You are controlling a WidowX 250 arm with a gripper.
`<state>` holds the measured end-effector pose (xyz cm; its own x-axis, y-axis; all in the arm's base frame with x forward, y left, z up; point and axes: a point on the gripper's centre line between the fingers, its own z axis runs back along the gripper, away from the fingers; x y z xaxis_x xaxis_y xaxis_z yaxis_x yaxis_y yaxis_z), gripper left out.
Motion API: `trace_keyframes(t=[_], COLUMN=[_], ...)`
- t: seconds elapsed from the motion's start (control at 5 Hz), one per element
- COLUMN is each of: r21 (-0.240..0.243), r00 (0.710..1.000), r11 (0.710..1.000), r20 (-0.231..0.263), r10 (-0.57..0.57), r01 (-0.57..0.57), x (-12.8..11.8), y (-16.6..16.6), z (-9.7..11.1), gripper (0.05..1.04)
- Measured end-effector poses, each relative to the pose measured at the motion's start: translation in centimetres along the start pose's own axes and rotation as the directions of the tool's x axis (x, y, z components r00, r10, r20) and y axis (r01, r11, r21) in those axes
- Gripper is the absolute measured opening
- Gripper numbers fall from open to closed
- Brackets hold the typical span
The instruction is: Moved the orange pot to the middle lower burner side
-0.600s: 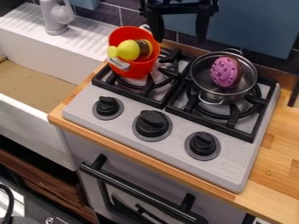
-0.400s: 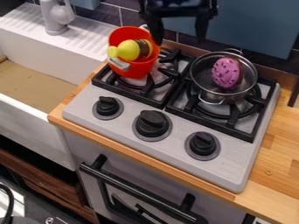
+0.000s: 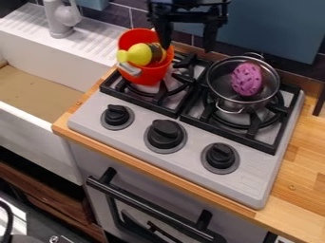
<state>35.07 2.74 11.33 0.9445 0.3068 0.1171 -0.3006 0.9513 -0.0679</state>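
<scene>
My black gripper (image 3: 187, 46) hangs at the top of the view, its fingers spread wide and open with nothing between them. Its left finger is over the right rim of the orange pot (image 3: 149, 75); whether they touch I cannot tell. The pot stands on the back part of the left burner (image 3: 164, 90) and holds a yellow toy (image 3: 138, 54) with a brown-striped part. A light handle sticks out at the pot's front.
A clear-sided metal pot (image 3: 223, 90) with a purple toy (image 3: 246, 79) inside stands on the right burner. Three black knobs line the stove front (image 3: 136, 137). The sink (image 3: 38, 90) lies left, wooden counter (image 3: 304, 175) right.
The gripper has come down and slightly to the left. Inside the metal pot the purple toy has turned a little, while the orange pot stays in place.
</scene>
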Motion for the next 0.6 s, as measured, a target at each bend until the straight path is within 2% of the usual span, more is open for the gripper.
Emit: trace_keyframes(t=[0.2,0.4,0.6], r21=[-0.013,0.012,0.046], r00=[0.999,0.994,0.998], r11=[1.0,0.998,0.999], r20=[0.044,0.092,0.065], r10=[-0.023,-0.059,-0.027], r01=[0.024,0.058,0.024], x=[1.6,3.1,4.1], y=[2.2,4.9,6.6], z=[1.1,2.5,3.2], gripper=[0.997,0.997,0.997])
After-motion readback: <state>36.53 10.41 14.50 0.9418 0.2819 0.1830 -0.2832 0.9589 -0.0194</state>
